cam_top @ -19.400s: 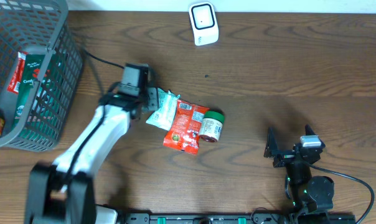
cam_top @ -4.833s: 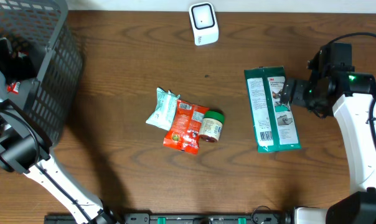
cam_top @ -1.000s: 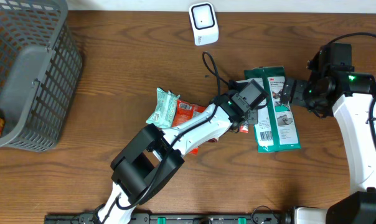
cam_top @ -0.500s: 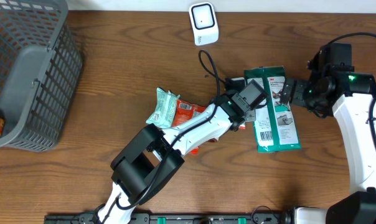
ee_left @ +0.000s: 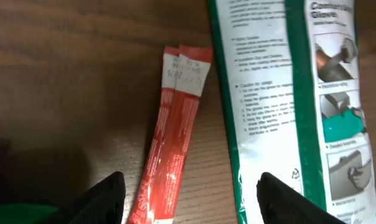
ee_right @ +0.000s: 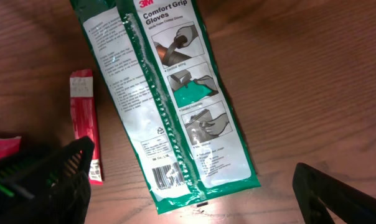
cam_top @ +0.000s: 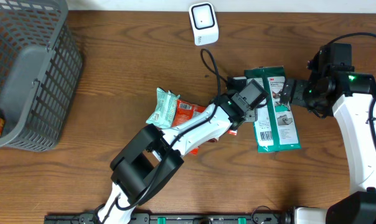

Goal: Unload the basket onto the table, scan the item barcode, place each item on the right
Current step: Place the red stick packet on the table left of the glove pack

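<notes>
1. While the glove pack (cam_top: 272,109) lies flat and back side up on the table (cam_top: 126,56), both grippers sit at its edges and neither holds anything.
2. The left gripper (ee_left: 200,196) hovers over the pack's fine-print long edge. Its fingers (ee_left: 104,199) are spread wide and clamp nothing.
3. A red sachet (ee_left: 175,143), which looks like two sticks side by side, lies flat on the wood just beside that same edge. It runs roughly parallel to the pack, between the left fingers but touched by neither.
4. The right gripper (ee_right: 191,162) is at the pack's opposite long edge. Its fingers (ee_right: 51,177) are also wide apart, with the pack lying loose below them.
5. The pack's barcode (ee_right: 166,175) is printed near its lower end, on the white panel, facing up.
6. The scanner (cam_top: 203,23) stands beyond the pack's top end, well apart from it, by the table's far edge.
7. A teal packet (cam_top: 163,107) and a red pouch (cam_top: 187,121) lie together past the sachet, on the pack's fine-print side. The left arm crosses over them.
8. The grey basket (cam_top: 26,74) stands farthest from the pack, past those snacks, at the table's corner.
</notes>
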Controlling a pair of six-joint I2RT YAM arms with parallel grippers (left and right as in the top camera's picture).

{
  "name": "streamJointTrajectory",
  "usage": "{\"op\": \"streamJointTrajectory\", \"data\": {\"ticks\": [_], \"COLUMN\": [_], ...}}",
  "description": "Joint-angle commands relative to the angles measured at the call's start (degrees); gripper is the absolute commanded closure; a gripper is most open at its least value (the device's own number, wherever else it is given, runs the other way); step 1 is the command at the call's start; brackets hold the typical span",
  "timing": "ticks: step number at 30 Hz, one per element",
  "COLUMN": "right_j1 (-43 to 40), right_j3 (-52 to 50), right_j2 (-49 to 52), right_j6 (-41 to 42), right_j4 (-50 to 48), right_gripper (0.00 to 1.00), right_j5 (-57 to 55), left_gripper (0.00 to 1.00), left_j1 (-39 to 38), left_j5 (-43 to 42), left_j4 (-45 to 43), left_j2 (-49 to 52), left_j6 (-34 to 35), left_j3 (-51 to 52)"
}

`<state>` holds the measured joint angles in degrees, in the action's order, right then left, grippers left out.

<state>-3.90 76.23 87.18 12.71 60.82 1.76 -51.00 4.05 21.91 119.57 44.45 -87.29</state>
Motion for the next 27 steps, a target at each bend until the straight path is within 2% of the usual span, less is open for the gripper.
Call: {"op": "streamJointTrajectory", "data": {"ticks": [1, 5, 9, 12, 18, 21, 27], "right_j1": [-0.1, -0.1, -0.1, -0.1, -0.1, -0.1, -0.1], "right_j3": [-0.2, -0.2, -0.2, -0.2, -0.2, -0.2, -0.2], "right_j2": [0.2, 0.2, 0.2, 0.2, 0.2, 0.2, 0.2], "right_j6": [-0.8, -0.8, -0.8, -0.8, -0.8, -0.8, -0.8], "right_j4": [0.1, 0.1, 0.1, 0.1, 0.1, 0.1, 0.1], "right_gripper": [0.01, 0.01, 0.01, 0.01, 0.01, 0.01, 0.01], "right_j5": [0.2, 0.2, 0.2, 0.2, 0.2, 0.2, 0.2], "left_gripper": [0.32, 0.32, 0.28, 0.27, 0.27, 0.27, 0.26], "left_j1": [0.5, 3.5, 9.9, 17.6, 40.5, 56.0, 71.9], "left_j5": [2.9, 4.1, 13.9, 20.2, 22.4, 22.3, 22.1], "left_j4": [-0.3, 3.2, 10.1, 12.9, 15.9, 16.5, 22.6], "left_j2": [-6.5, -13.9, -21.9, -28.2, -37.0, -38.7, -36.1], "left_j6": [-8.5, -15.3, -18.6, -19.4, -19.3, -19.3, -19.3], "left_j3": [-1.0, -3.1, -6.3, -6.5, -6.5, -6.5, -6.0]}}
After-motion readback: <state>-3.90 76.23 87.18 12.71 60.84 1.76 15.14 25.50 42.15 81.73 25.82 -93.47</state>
